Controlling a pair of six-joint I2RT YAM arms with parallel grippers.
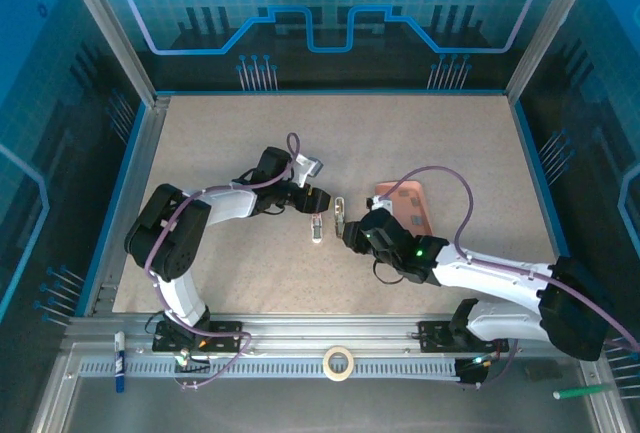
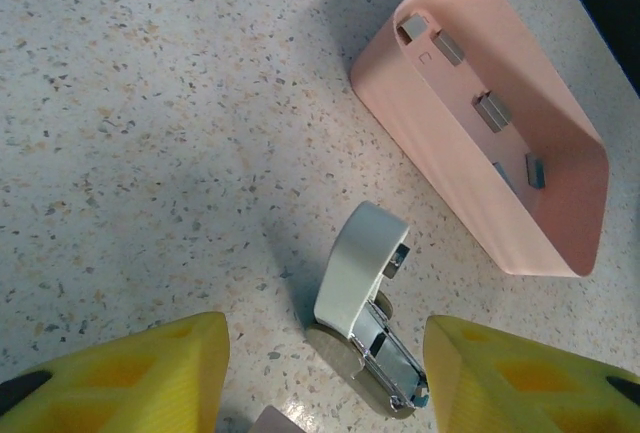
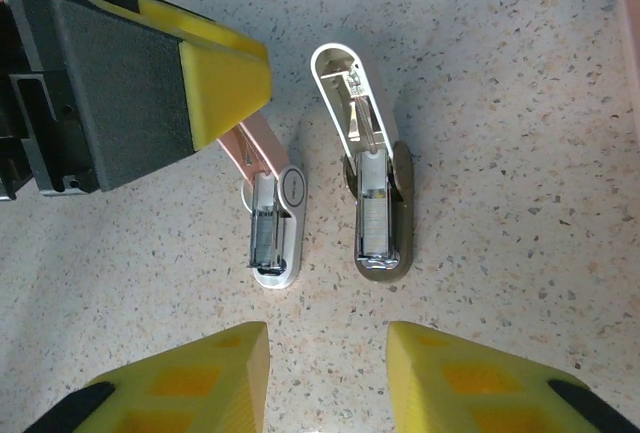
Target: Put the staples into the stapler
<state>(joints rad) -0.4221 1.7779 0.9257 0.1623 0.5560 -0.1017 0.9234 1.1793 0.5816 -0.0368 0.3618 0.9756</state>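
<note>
Left pincer [image 2: 325,353], open and empty, points at the open stapler [image 2: 360,273]. Right pincer [image 3: 328,353], also open and empty, sits on its near side. The staples [image 2: 492,111] lie in the pink tray [image 2: 430,143] to the right, nearer the right arm.

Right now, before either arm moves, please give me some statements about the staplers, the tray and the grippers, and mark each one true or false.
1. The pink-lidded stapler and the white-lidded stapler both lie open on the table. True.
2. The staples lie in the pink tray. True.
3. The right gripper holds a stapler. False: its jaws stand open with nothing between them.
4. The left gripper is shut. False: its jaws stand apart.
</note>
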